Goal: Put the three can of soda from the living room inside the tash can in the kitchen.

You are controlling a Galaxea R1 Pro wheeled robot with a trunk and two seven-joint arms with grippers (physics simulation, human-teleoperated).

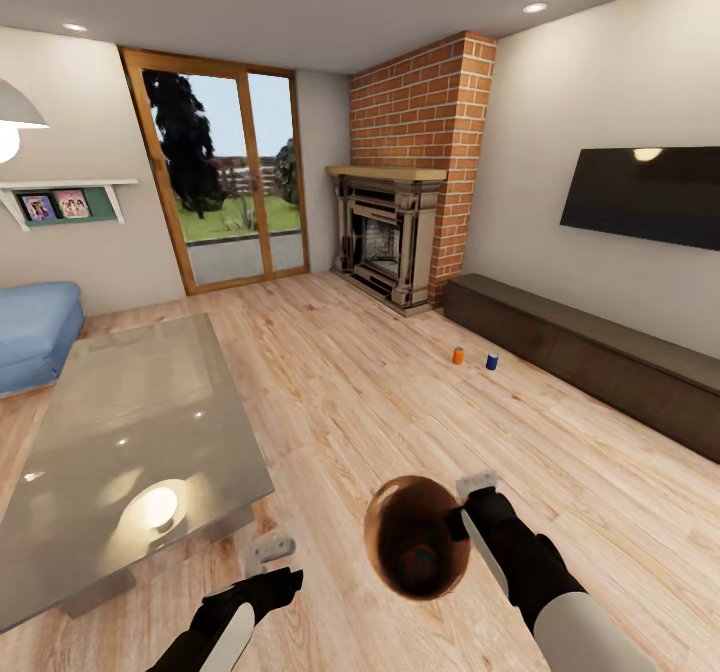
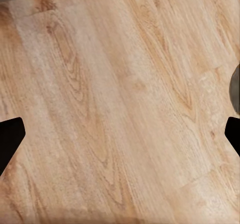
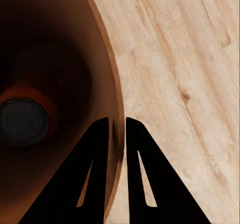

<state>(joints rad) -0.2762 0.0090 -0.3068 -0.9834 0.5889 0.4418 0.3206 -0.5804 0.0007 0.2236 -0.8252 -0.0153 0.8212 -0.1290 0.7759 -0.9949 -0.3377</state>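
I am in the living room, above the light wood floor. My right gripper (image 1: 460,524) (image 3: 116,134) is shut on the rim of the tash can (image 1: 385,522) (image 3: 75,59), one finger inside its tan-brown wall and one outside. An orange can of soda (image 3: 22,120) with a grey top lies at the bin's bottom (image 1: 424,560). Farther ahead, an orange can (image 1: 458,355) and a blue can (image 1: 492,361) stand on the floor near the long dark cabinet. My left gripper (image 1: 285,580) (image 2: 120,134) hangs open over bare floor, left of the bin.
A glass table (image 1: 130,432) stands close on the left, with a blue sofa (image 1: 35,332) behind it. The low dark-wood cabinet (image 1: 590,357) runs along the right wall under a black TV (image 1: 640,197). A brick fireplace (image 1: 392,237) and glass doors (image 1: 225,177) are at the far end.
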